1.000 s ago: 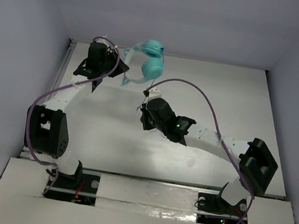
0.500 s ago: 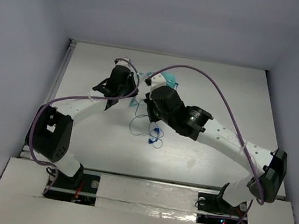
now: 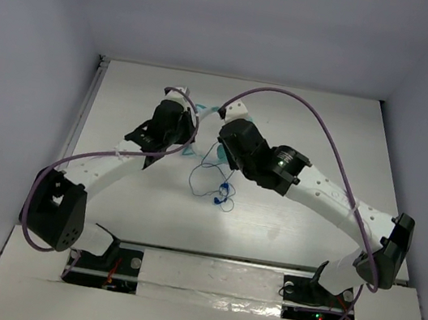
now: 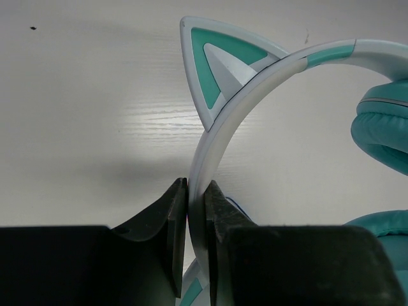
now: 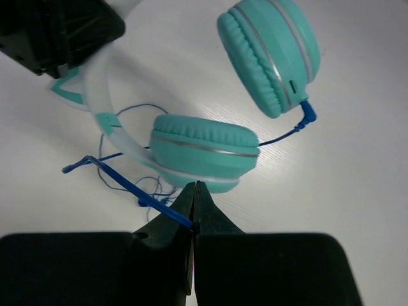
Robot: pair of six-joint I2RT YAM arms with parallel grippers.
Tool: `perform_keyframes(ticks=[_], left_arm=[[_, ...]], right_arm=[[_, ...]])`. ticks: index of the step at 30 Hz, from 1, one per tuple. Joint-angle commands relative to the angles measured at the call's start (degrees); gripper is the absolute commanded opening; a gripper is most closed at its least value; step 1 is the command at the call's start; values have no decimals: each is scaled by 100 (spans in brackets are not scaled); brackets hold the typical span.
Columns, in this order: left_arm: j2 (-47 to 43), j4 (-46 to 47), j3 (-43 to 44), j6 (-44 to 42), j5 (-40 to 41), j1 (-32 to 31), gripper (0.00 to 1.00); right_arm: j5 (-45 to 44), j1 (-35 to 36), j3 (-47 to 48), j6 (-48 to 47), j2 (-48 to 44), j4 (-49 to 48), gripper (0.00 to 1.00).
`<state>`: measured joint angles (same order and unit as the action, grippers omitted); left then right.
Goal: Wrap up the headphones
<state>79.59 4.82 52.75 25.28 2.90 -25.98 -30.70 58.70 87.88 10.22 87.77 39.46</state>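
Note:
The teal headphones (image 5: 204,150) hang between my two grippers, with both round earcups in the right wrist view. My left gripper (image 4: 196,210) is shut on the pale headband just below a cat-ear point (image 4: 220,70). My right gripper (image 5: 193,220) is shut on the thin dark-blue cord (image 5: 121,182), close under the lower earcup. In the top view the left gripper (image 3: 180,128) and right gripper (image 3: 223,145) meet over the middle of the table. They hide most of the headphones (image 3: 192,149). Loose loops of cord (image 3: 221,190) lie on the table below them.
Thick purple robot cables (image 3: 324,137) arc above both arms. The white table (image 3: 335,123) ends at grey walls at the back and sides. A metal rail (image 3: 87,106) runs along its left edge.
The headphones have come from the back of the table to its middle in my left gripper. My right arm has reached in over them, and cord loops now lie on the table.

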Motion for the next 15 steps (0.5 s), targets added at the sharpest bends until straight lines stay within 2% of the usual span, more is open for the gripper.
perform_keyframes(ticks=[1,9,15], left_arm=[[-339,143,209,-259,174,-275,0],[-49,-403,560,-708,98,-742,0],[-84,-421,385,-814,-166,-865,0]], right_arm=[[-603,-86,238,-108,-119,420,0],[-1078,-86,239,129,-436,1159,0],[-1281,-200,-191,323,-681,1397,0]])
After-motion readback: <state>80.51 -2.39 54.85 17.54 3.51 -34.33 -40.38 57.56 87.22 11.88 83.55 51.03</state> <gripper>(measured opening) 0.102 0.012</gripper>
